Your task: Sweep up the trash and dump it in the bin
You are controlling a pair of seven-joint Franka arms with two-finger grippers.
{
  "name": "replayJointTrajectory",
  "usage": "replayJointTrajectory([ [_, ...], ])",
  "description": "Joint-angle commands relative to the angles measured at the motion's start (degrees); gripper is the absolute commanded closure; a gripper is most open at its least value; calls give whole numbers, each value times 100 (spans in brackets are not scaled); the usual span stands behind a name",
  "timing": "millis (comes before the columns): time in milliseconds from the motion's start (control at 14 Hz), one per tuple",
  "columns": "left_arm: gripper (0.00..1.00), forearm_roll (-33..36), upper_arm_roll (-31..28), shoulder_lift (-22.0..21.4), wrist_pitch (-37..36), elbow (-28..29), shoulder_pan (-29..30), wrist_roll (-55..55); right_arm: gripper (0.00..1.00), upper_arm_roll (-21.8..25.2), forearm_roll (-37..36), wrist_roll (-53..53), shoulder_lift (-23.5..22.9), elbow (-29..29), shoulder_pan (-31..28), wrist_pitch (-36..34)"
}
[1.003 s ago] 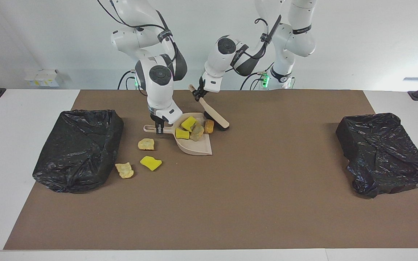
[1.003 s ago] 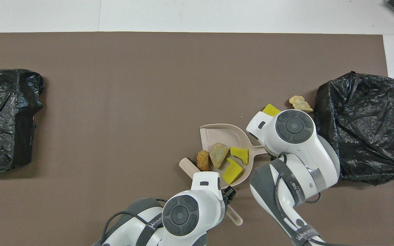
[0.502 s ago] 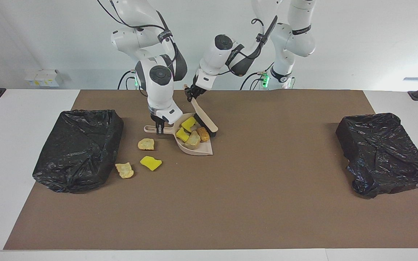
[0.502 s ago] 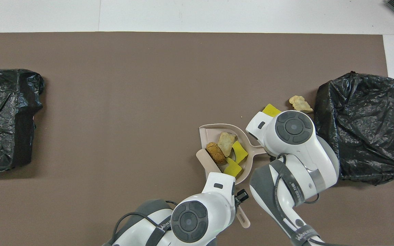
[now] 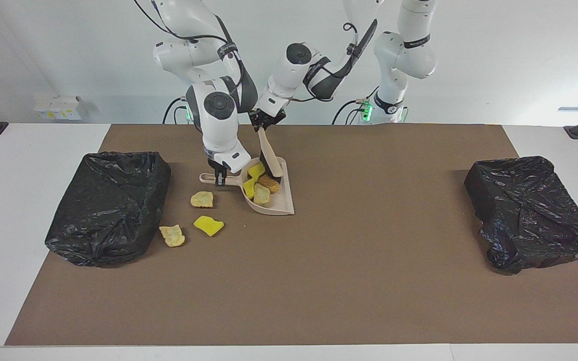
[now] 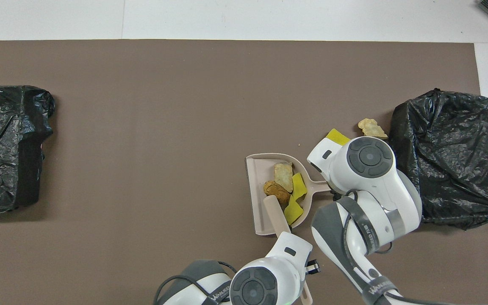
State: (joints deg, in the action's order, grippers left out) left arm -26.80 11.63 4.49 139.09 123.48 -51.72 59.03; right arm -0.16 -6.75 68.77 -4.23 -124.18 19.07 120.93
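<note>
Two arms are seen, each built of rounded white shells joined by dark grey bands at the joints. Round dark grey caps with a small central disc are set on the joint ends. Black cables are looped along the upper links and fastened with black straps. Small grey lettering is printed on the dark bands near the wrists. A green light is shown at each base. The left gripper (image 5: 267,122) and the right gripper (image 5: 220,179) are made of black parts under white wrist housings
</note>
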Motion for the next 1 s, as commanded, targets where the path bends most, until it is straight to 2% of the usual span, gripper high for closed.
replayJointTrajectory([
  [0, 100, -18, -11, -123, -653, -157, -58, -268, 100, -46, 323, -153, 89, -124, -35, 282],
  [358, 100, 96, -38, -360, -1181, -166, -14, -480, 100, -46, 332, -144, 98, -45, -35, 256],
  [932, 100, 1185, -82, -861, -2350, -184, 171, -418, 100, -37, 438, 128, 115, 131, -149, 168],
])
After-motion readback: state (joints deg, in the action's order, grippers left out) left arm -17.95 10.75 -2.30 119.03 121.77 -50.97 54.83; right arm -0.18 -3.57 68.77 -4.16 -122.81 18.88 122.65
